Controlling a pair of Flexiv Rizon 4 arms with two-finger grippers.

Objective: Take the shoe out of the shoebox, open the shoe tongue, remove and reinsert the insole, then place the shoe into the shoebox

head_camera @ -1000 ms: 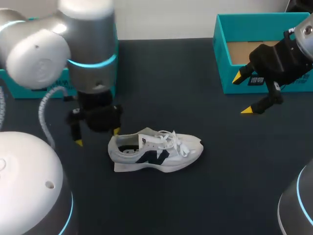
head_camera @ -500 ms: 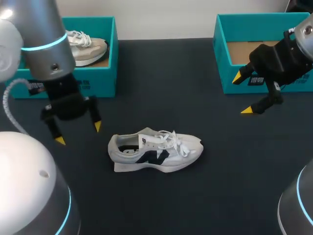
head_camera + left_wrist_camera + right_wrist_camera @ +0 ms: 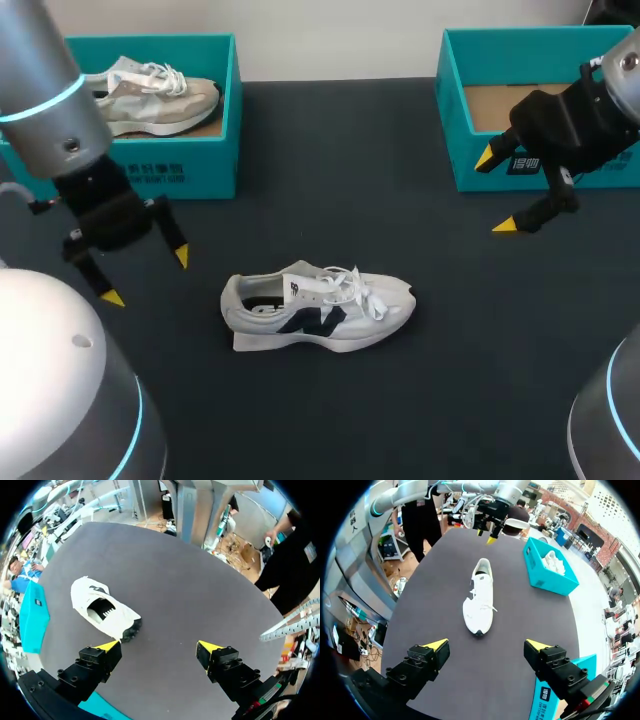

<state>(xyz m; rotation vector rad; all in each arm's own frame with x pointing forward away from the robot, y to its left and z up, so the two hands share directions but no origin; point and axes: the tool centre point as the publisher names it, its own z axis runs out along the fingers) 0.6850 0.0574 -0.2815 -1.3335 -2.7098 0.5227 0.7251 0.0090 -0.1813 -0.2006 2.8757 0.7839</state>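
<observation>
Though perhaps mesh, chunky-soled white shoe [image 3: 318, 308].

white, navy-marked shoe [image 3: 318, 308] sits on its sole, outside teal shoebox [image 3: 500, 55].

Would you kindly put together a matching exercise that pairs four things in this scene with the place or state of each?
Column one:
1. white shoe
2. beige shoe
3. right shoebox
4. left claw

Column two:
A. open, holding nothing, out past the white shoe's heel
B. lying on the table between the two boxes
C. inside the left shoebox
D. brown floor showing, no shoe seen in it

Pairs: 1-B, 2-C, 3-D, 4-A
</observation>
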